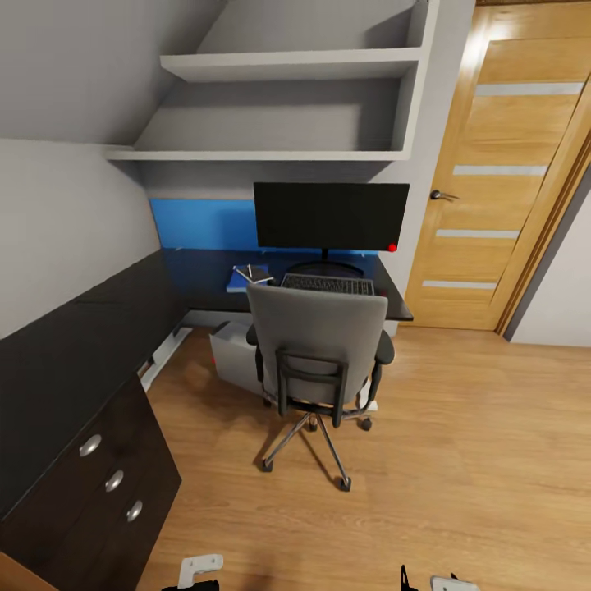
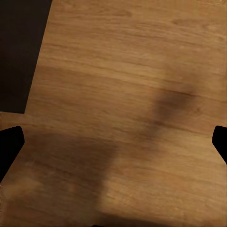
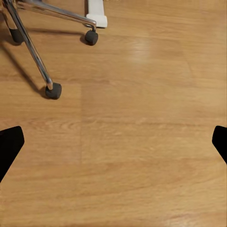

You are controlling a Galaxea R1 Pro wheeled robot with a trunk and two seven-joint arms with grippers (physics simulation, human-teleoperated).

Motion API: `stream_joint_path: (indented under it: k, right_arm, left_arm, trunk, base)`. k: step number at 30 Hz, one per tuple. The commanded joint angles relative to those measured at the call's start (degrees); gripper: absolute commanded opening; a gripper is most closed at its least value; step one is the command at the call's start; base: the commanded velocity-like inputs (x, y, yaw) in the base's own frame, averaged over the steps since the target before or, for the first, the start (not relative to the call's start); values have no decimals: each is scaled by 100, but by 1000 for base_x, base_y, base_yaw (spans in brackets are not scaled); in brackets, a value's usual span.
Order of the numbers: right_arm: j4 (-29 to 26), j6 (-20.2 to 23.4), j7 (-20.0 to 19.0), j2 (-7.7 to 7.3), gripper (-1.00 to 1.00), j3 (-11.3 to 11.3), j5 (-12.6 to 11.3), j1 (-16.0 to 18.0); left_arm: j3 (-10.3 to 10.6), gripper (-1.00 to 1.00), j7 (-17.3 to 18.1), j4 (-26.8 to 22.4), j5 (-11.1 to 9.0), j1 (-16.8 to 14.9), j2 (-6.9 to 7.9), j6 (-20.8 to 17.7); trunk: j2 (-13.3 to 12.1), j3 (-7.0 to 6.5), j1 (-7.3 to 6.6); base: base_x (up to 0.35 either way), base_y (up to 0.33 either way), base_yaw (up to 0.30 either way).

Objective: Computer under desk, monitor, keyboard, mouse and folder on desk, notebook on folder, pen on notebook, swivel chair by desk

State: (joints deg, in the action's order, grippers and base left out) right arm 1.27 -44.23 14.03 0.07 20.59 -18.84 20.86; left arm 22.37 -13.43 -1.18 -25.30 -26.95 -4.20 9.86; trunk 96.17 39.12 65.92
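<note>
- Now, your swivel chair [image 1: 318, 345] sits at 12 o'clock from you, backrest toward you, seat facing the desk [image 1: 49, 369].
- Keyboard [image 1: 327, 285] lies long axis left-right, just in front of the monitor [image 1: 330, 215], which faces you.
- Blue folder [image 1: 240, 281] rests on the desk at 11 o'clock of the chair, notebook [image 1: 258, 272] and pen [image 1: 248, 274] on it.
- Computer [image 1: 234, 357] stands under the desk.
- Left gripper [image 2: 113, 142] and right gripper [image 3: 113, 142]: both spread wide, empty, above the floor [image 3: 142, 118], well apart from the desk items.

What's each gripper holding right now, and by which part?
Nothing. The left gripper and right gripper both have their fingers spread wide, with bare wood floor between them.
</note>
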Motion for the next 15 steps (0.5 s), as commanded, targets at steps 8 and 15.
stream_joint_path:
  k: [8, 15]
  right_arm:
    - [14, -16, 30, 2, 100, 48, -14, 6]
    - [14, -16, 30, 2, 100, 50, -15, 8]
  left_arm:
    - [48, 100, -19, 4, -46, -3, -2, 16]
    - [48, 100, -19, 4, -46, -3, -2, 19]
  trunk:
    - [-320, -139, -177]
    - [-601, -265, -331]
  base:
    - [0, 0, 0]
    - [0, 0, 0]
